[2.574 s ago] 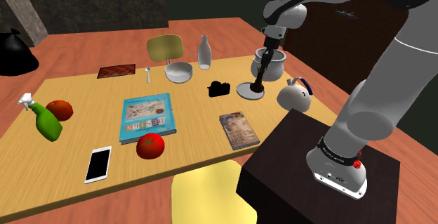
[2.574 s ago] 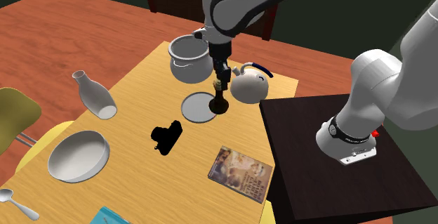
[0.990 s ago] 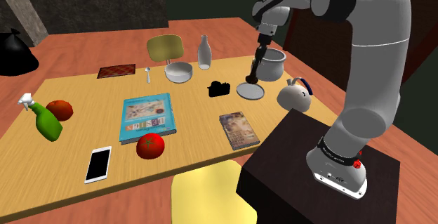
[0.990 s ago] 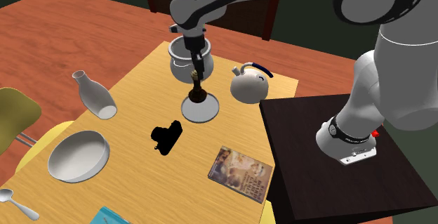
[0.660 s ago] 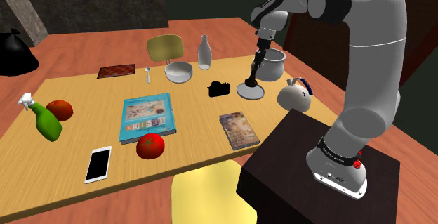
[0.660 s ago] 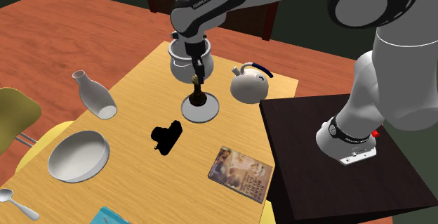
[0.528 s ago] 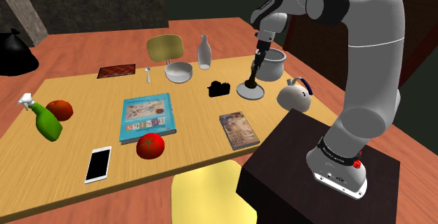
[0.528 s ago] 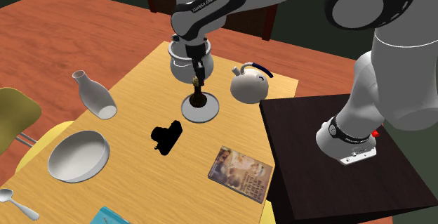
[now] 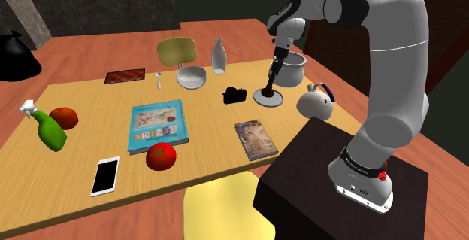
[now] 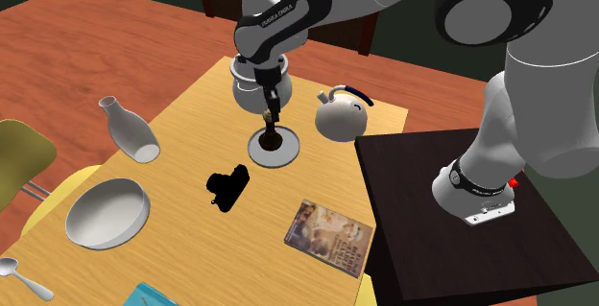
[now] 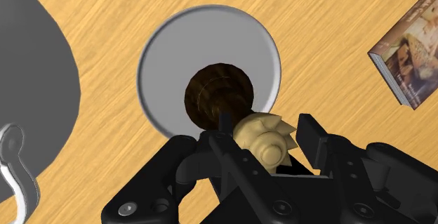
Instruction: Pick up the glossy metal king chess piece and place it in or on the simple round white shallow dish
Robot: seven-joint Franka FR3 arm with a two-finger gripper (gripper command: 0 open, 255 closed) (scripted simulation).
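The king chess piece has a dark brown base and a pale gold crown. It stands upright in the middle of the round white shallow dish, also seen in the second exterior view as king on dish. My gripper hangs straight above it. In the wrist view the crown sits between my fingers, with a thin gap on each side, so the gripper is open around it. The dish rim rings the base.
A grey pot stands just behind the dish and a white kettle beside it near the stand. A black camera, a small book, a bowl and a bottle lie toward the shoulder view's left.
The king was carried over the dish and set down in its middle. The fingers have loosened from the crown, and the forearm has swung a little.
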